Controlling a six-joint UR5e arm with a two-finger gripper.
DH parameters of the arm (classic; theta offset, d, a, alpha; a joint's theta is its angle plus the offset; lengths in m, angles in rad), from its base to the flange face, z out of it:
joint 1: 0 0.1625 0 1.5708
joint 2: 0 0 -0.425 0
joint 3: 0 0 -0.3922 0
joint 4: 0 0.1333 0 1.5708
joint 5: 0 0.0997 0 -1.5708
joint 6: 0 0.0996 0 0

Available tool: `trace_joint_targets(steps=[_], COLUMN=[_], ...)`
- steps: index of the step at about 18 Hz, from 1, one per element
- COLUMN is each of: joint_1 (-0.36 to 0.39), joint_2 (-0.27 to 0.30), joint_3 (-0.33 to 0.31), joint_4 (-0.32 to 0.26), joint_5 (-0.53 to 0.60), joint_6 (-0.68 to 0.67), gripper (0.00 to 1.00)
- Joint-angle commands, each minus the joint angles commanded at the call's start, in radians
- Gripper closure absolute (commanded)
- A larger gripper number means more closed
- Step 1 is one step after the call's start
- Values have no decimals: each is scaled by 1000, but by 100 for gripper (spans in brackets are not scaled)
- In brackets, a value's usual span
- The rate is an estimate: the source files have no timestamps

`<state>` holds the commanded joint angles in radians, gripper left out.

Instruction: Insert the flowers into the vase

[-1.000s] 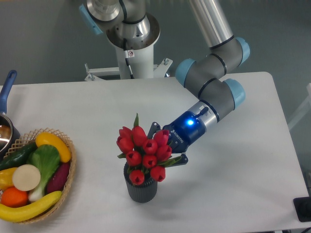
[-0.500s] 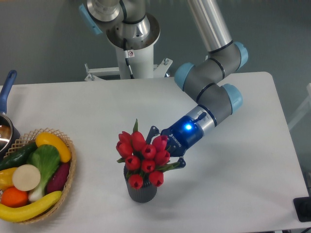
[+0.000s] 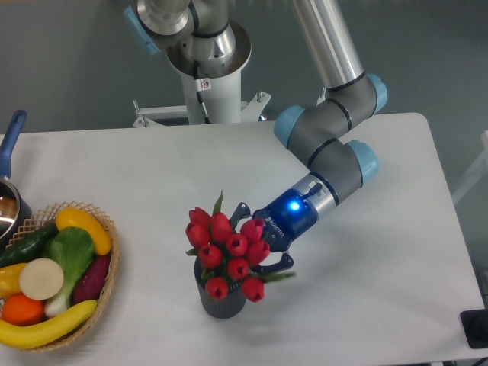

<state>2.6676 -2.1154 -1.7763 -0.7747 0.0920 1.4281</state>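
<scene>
The flowers (image 3: 227,248), a tight bunch of red tulip buds with green leaves, hang right over the vase (image 3: 221,303), and the lowest buds cover its mouth. The vase is a small dark grey ribbed cylinder standing near the table's front edge. My gripper (image 3: 258,240) comes in from the right, tilted down to the left, with a blue light on its wrist. It is opening around the bunch just behind the buds. The fingertips and stems are hidden by the flowers.
A wicker basket (image 3: 109,284) of fruit and vegetables sits at the front left. A pot with a blue handle (image 3: 10,141) is at the left edge. The robot base (image 3: 207,65) stands behind the table. A black object (image 3: 476,328) lies at the front right corner.
The gripper and the flowers have sunk a little lower towards the vase. The lowest buds now sit over the vase mouth. The vase has not moved.
</scene>
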Motion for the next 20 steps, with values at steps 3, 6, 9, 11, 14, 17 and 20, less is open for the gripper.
trace_joint_targets(steps=[3,6,9,11,14,17,20], joint_1=[2,5,18,31,41,43,60], joint_2=[2,5,30,70,139,231,313], joint_3=[0,0,0,-8,-11,-6,-12], joint_4=[0,2,3,2,3,0,-5], joint_5=[0,11,95,168,263,426,616], joint_6=[2,5,12,26,23,17,14], gripper=[0,0,0,0,0,0,0])
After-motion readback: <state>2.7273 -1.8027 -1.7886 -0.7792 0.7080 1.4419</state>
